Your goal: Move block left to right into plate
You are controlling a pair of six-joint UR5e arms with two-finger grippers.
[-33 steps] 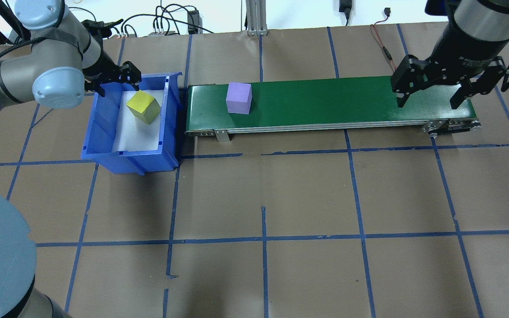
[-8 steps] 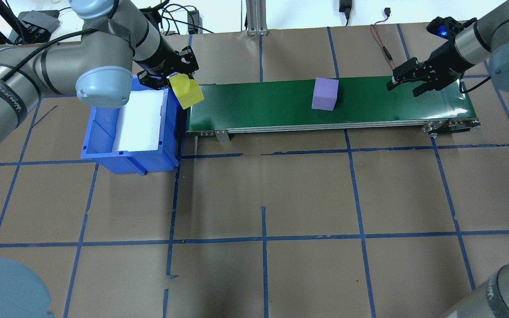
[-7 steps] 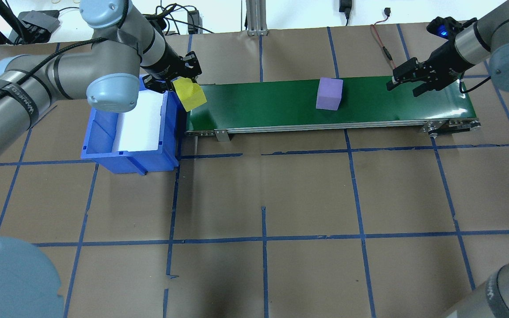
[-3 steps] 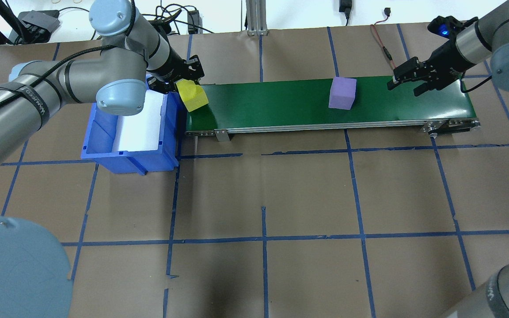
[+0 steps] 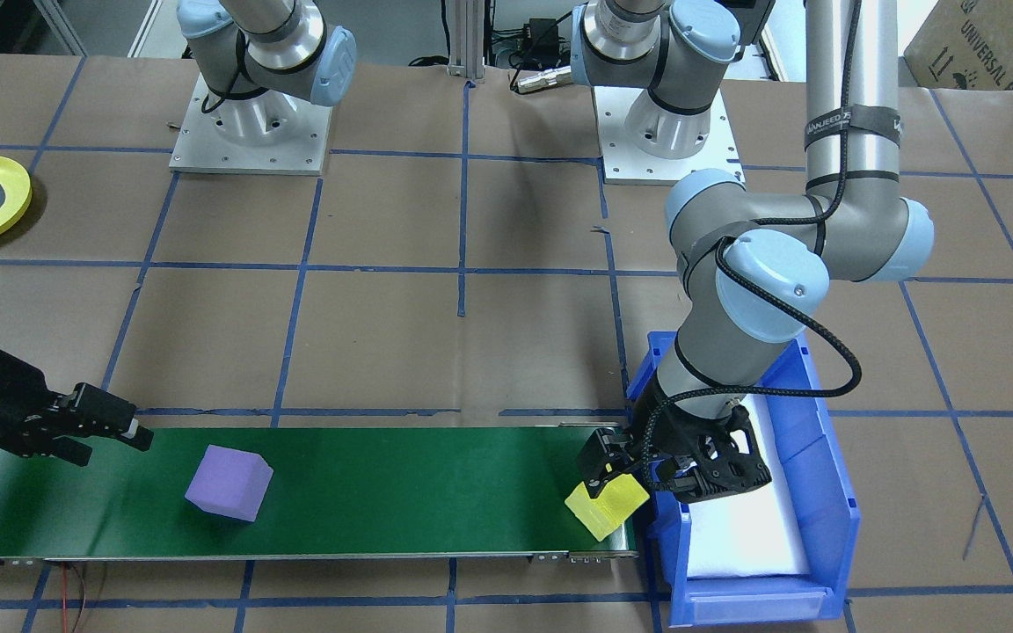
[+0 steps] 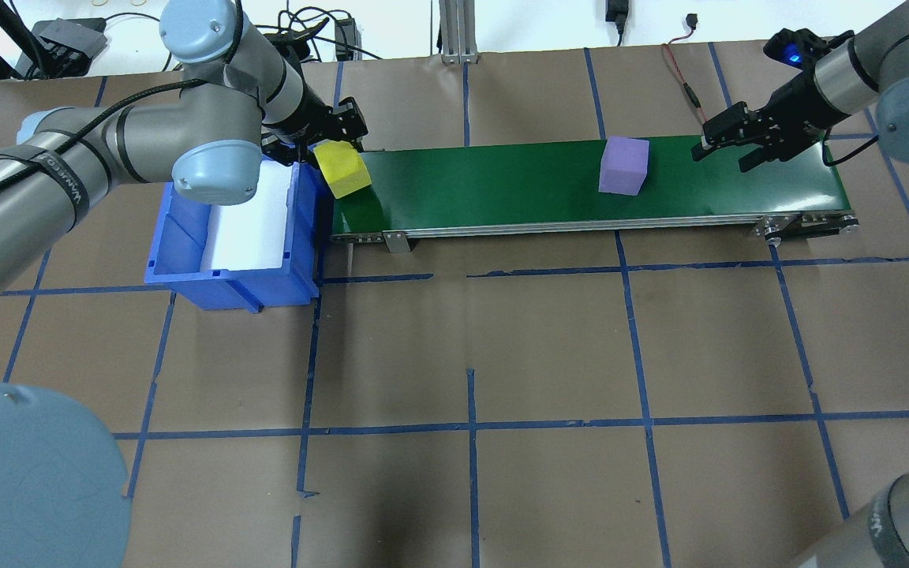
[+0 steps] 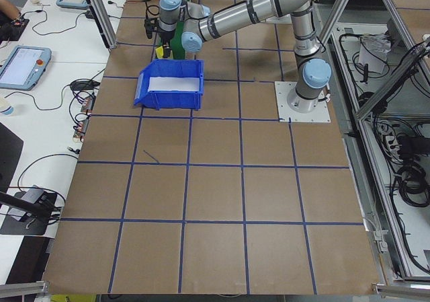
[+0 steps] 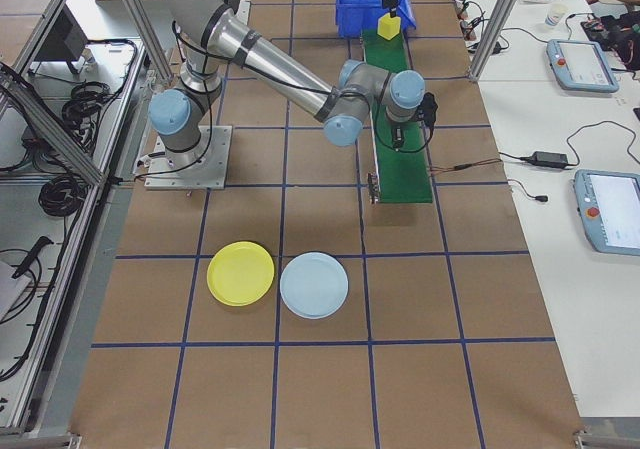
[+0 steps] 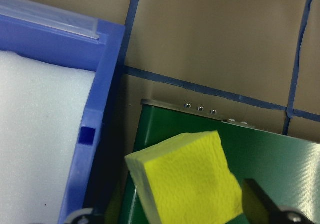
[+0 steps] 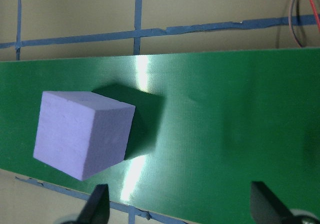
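A yellow block hangs just above the left end of the green conveyor belt, and my left gripper is letting it go. In the left wrist view the yellow block sits between the fingers, beside the bin wall. A purple block lies on the belt toward its right end. My right gripper hovers open over the belt just right of it, and the purple block shows ahead of the fingers. A yellow plate and a light blue plate lie on the table on my right.
A blue bin with a white foam liner stands against the belt's left end, under my left forearm. Cables and a metal post run along the table's far edge. A red wire lies near the belt's right end.
My left gripper lifted the yellow block out of the bin and carried it right, over the belt's end. The purple block rode right along the belt. The right gripper has stayed put over the last second.
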